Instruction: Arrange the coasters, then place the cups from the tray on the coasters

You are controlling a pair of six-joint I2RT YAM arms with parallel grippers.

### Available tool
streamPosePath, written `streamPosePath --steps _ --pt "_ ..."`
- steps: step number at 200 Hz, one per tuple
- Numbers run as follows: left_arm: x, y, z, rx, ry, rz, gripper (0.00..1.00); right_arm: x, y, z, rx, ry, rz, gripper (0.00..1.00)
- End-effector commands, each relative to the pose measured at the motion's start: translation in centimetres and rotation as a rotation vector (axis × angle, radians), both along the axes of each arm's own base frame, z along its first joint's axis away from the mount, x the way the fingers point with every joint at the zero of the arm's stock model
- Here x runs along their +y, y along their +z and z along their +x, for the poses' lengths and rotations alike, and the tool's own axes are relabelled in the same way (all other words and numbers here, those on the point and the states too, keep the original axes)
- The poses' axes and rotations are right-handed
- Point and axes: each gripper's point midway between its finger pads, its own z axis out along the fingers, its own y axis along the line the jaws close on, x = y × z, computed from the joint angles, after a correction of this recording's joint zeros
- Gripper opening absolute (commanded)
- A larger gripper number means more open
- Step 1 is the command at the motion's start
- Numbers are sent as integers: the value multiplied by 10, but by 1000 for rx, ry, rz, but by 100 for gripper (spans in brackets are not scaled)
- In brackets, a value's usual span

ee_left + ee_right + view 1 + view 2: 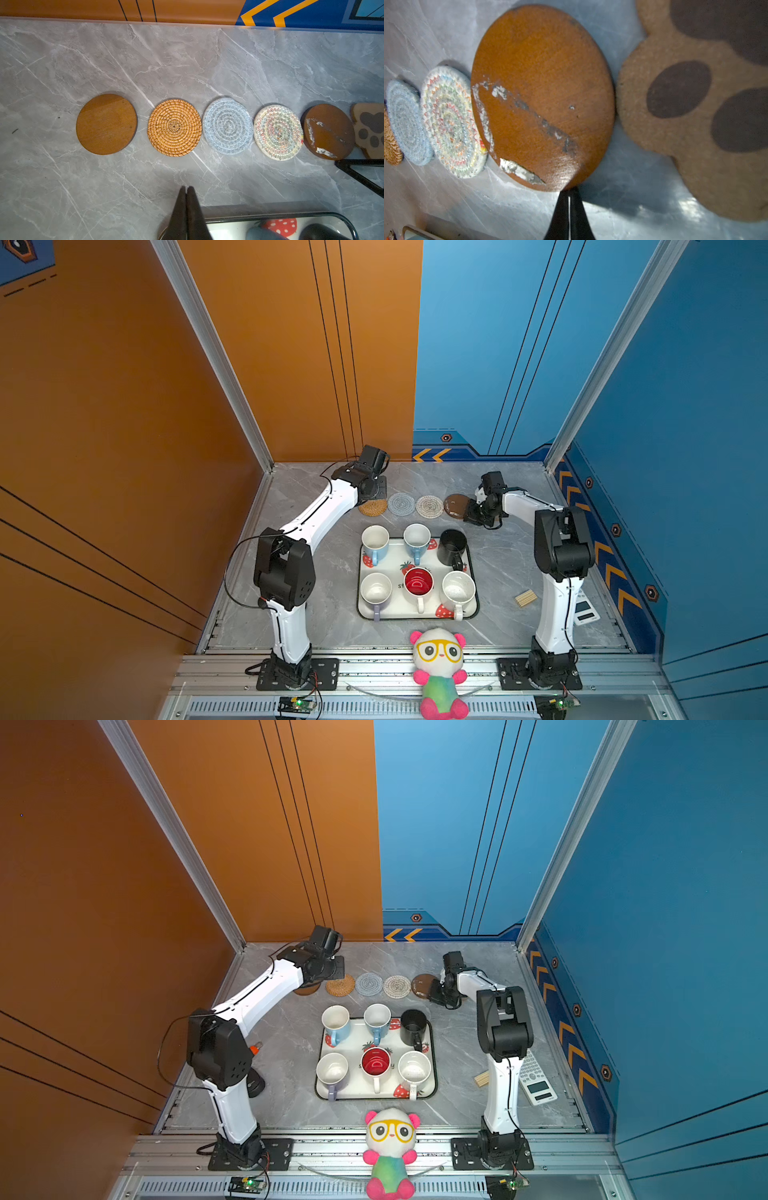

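Six coasters lie in a row near the back wall: a plain wooden disc (106,124), a rattan round (174,127), a grey-blue round (227,126), a beige round (278,132), a scratched brown disc (329,132) and a paw-print mat (369,128). My left gripper (187,188) is shut and empty, hovering between the rattan round and the tray (415,618). My right gripper (569,190) is shut, its tips against the rim of the scratched disc (542,93). Six cups stand on the tray, among them a black one (452,547) and a red-lined one (418,585).
A panda plush (438,668) sits at the front rail. A small bundle of wooden sticks (525,598) and a calculator (536,1083) lie by the right arm's base. A dark object (255,1085) stands beside the left arm. Walls close in on three sides.
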Motion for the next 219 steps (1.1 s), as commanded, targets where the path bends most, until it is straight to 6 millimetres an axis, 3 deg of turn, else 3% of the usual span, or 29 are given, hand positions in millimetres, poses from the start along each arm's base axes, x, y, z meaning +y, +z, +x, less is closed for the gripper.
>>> streamPosePath --steps 1,55,82,89,93,122,151,179,219 --pt "3 25 -5 -39 -4 12 6 -2 -10 3 24 -16 3 0" --pt "3 27 -7 -40 -5 11 6 -1 -7 6 18 -15 9 0" --pt "3 31 -8 -49 -5 8 7 -4 11 0 -10 -19 12 0" --pt "3 33 -8 -53 -5 8 8 -7 13 -2 -11 -26 6 0" --pt "3 34 -8 -55 -6 8 8 -10 27 -2 -39 -30 6 0" --pt "1 40 -9 -66 -16 0 9 -35 57 -11 -97 -83 -16 0" --pt "-1 47 -8 -78 -27 -9 9 -65 74 -22 -123 -142 -30 0" --pt "-3 48 -8 -81 -31 -14 9 -90 65 -34 -82 -190 -45 0" --pt "-4 50 -8 -86 -33 -13 10 -107 48 -40 -43 -220 -62 0"
